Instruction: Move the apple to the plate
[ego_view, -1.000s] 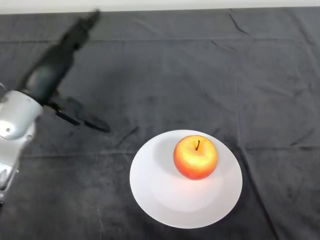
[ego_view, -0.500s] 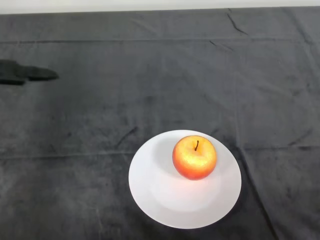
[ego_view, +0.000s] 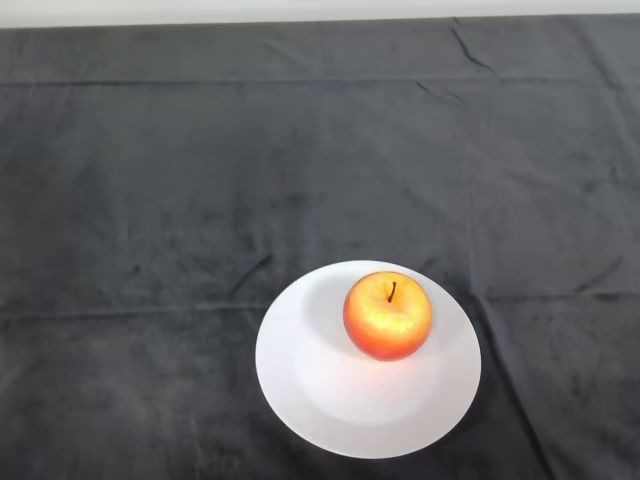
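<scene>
As I look down at the table before me, the dark cloth (ego_view: 150, 180) covers almost all that I see, and only along the far edge there is a thin pale strip (ego_view: 200, 12); I cannot tell if it is a wall or the table's border. On my left side the cloth lies bare, with one long fold running across it in the far part and another long fold nearer to me. A short slanted crease (ego_view: 255, 268) sits just beside the far left rim of the white plate (ego_view: 310, 390). The plate is round and lies flat in the near part of the table, a little right of the middle. The apple (ego_view: 388, 316) rests on the plate, upright, in its far right part, inside the rim. It is red and yellow, and its dark stem (ego_view: 391, 291) points up. A soft shadow falls on the plate at the left of the apple. To the right of the plate the cloth has more wrinkles, one near the rim and one in the far right corner.
</scene>
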